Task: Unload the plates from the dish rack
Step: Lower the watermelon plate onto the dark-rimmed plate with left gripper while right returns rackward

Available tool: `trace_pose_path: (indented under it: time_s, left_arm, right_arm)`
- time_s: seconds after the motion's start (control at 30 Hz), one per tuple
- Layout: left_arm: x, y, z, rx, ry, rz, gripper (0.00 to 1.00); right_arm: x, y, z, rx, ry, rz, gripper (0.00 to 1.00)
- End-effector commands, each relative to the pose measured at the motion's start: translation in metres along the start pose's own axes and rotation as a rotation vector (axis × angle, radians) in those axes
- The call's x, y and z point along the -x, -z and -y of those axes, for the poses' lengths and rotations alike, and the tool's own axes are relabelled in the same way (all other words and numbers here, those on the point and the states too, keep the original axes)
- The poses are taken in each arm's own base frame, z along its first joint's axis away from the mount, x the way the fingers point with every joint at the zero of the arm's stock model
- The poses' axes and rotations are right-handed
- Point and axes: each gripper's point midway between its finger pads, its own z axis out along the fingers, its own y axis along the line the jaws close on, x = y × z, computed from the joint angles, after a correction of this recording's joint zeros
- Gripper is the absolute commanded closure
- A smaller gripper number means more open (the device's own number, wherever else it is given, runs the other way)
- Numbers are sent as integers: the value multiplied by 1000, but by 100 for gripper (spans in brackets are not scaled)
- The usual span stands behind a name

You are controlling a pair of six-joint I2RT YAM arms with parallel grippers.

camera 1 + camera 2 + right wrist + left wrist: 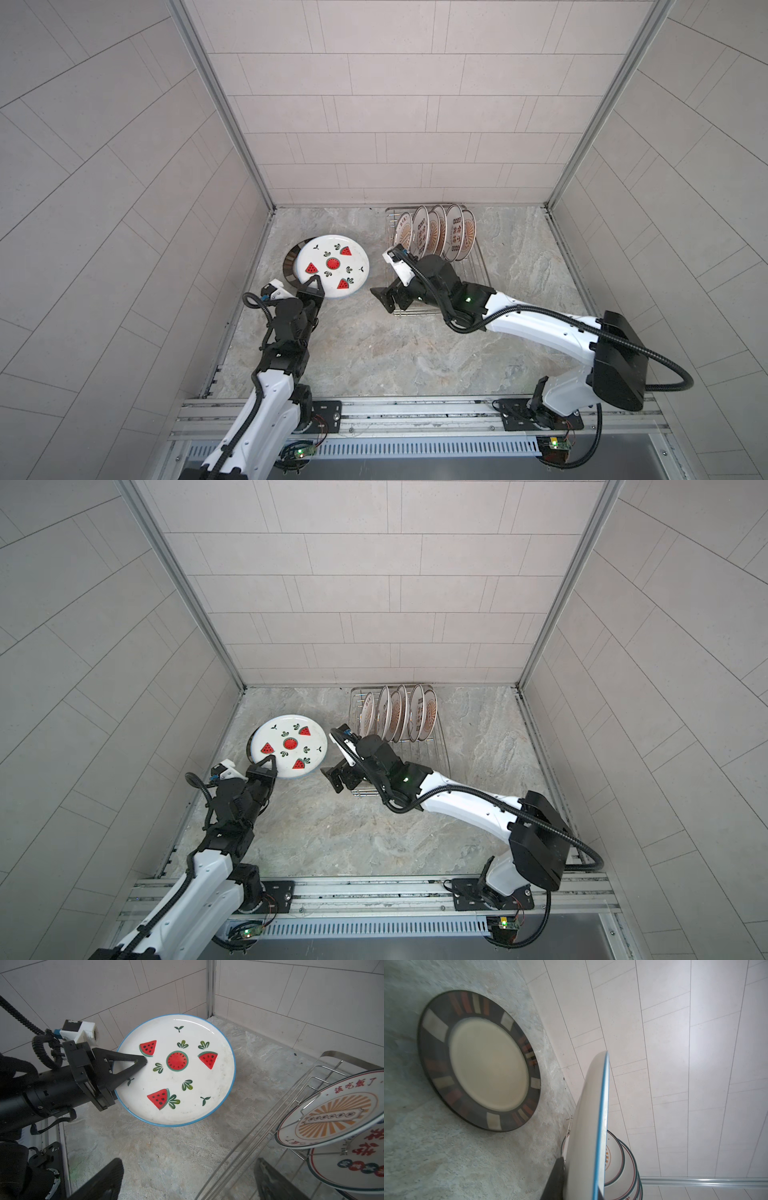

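Right wrist: left gripper (143, 1061) pinches watermelon plate (197, 1088), out, far left; right gripper (382, 299) spread; several plates (455, 232) left in rack (259, 1138).

Blue-rimmed plate (583, 1126): white, seen edge-on, close to the lens. Dark-banded plate (488, 1064): cream centre, lies flat on marbled counter (446, 1157). Beyond, dark-rimmed plates (614, 1167) standing together.

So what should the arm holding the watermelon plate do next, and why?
Probably lower it a little and let go. The left gripper is shut on the rim of the watermelon plate, holding it tilted above the dark-banded plate that lies flat on the counter, so setting it down there looks like the natural next step.
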Motion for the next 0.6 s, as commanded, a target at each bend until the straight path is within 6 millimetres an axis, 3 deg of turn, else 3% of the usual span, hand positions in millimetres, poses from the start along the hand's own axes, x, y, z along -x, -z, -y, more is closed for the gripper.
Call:
trace_pose_path:
  time_s: [0.0, 0.17, 0.3, 0.37, 0.57]
  left_arm:
    - [30, 4, 24, -83, 42, 113, 100]
    - [41, -3, 10, -38, 53, 147, 100]
    - [43, -9, 10, -45, 48, 131, 100]
    - [43, -14, -3, 2, 48, 137, 100]
    - [48, -19, -18, 41, 52, 165, 100]
  right_arm:
    - [4, -13, -2, -10, 21, -11, 0]
    - [-4, -41, -5, -7, 42, -59, 0]
    - [-10, -66, -9, 6, 60, -127, 0]
    - [-13, -76, -10, 13, 63, -140, 0]
    - [-16, -92, -7, -1, 56, -154, 0]
